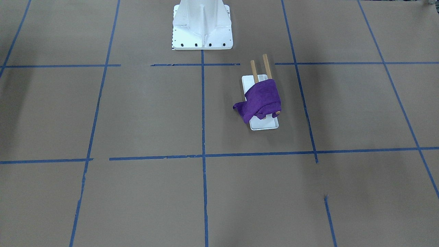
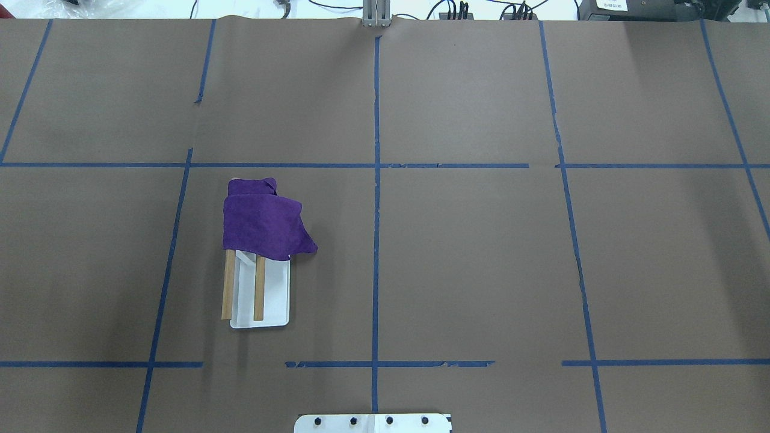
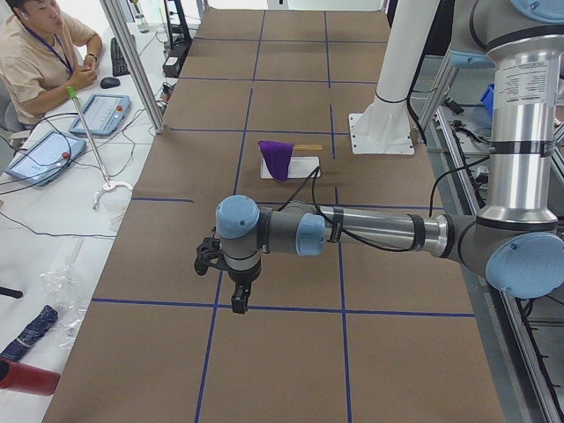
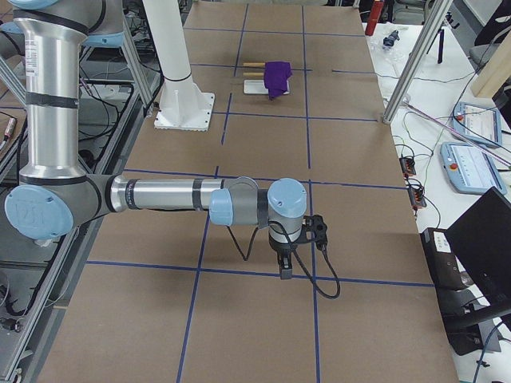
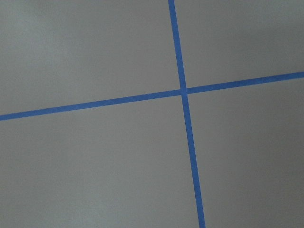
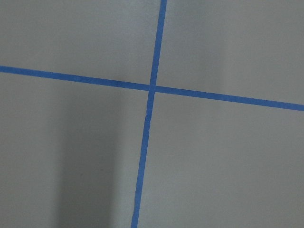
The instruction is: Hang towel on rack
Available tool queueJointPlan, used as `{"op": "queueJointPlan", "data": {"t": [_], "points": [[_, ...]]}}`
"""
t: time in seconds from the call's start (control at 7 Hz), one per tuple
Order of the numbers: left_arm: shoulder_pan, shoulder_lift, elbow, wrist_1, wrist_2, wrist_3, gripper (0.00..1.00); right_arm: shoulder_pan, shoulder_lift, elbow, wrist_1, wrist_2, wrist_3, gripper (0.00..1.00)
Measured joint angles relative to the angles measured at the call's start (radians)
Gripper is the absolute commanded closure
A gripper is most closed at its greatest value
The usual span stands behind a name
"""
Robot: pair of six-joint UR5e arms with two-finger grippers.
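Purple towel (image 1: 262, 97) draped across both dowels (image 1: 254, 70) of rack (image 1: 264, 127), one corner hanging past tray edge. My left claw (image 3: 239, 300) and right claw (image 4: 284, 267) hover above surface (image 1: 137, 120), well apart from rack; spread or pressed together, cannot tell.

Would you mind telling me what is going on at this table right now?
Nothing is being handled now. The purple towel is draped over both wooden dowels of the rack, one corner trailing off the side. The left gripper and the right gripper hang above the table, away from the rack; whether they are open or shut cannot be told.
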Motion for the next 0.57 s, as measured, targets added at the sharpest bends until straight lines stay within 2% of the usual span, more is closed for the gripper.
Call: {"op": "queueJointPlan", "data": {"t": [0.57], "points": [[-0.002,0.0,0.024,-0.01,-0.006,0.003,0.0,-0.002,0.001,0.0,0.0,0.0,0.0,0.0]]}}
